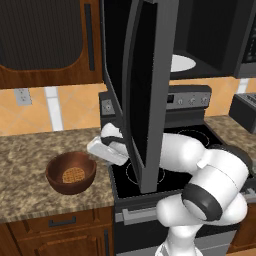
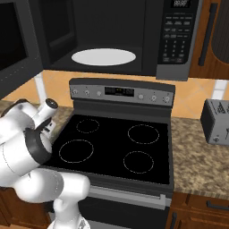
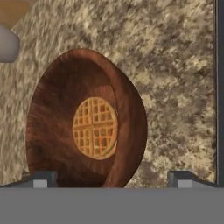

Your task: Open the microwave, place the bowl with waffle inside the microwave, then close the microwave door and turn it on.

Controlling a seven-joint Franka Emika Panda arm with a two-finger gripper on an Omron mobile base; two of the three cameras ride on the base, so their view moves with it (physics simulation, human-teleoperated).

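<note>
The microwave (image 2: 112, 31) hangs above the stove with its white turntable (image 2: 103, 57) showing. The microwave door (image 1: 145, 80) stands swung wide open, edge-on toward the left base view. On the granite counter left of the stove sits the reddish-brown bowl (image 1: 71, 172) with the waffle (image 1: 73, 175) flat in its bottom. My gripper (image 1: 97, 149) hovers just right of and above the bowl, under the open door. In the hand view the bowl (image 3: 52, 122) and the waffle (image 3: 95, 127) lie close ahead; my gripper (image 3: 113, 179) is open, fingertips (image 3: 41, 179) wide apart, nothing held.
A black stove (image 2: 112, 147) with ring burners lies below the microwave, its edge (image 3: 218, 87) at the right of the hand view. A toaster (image 2: 217, 120) stands on the right counter. A wooden wall cabinet (image 1: 45, 40) hangs over the bowl's counter. The open door overhangs the stove's left side.
</note>
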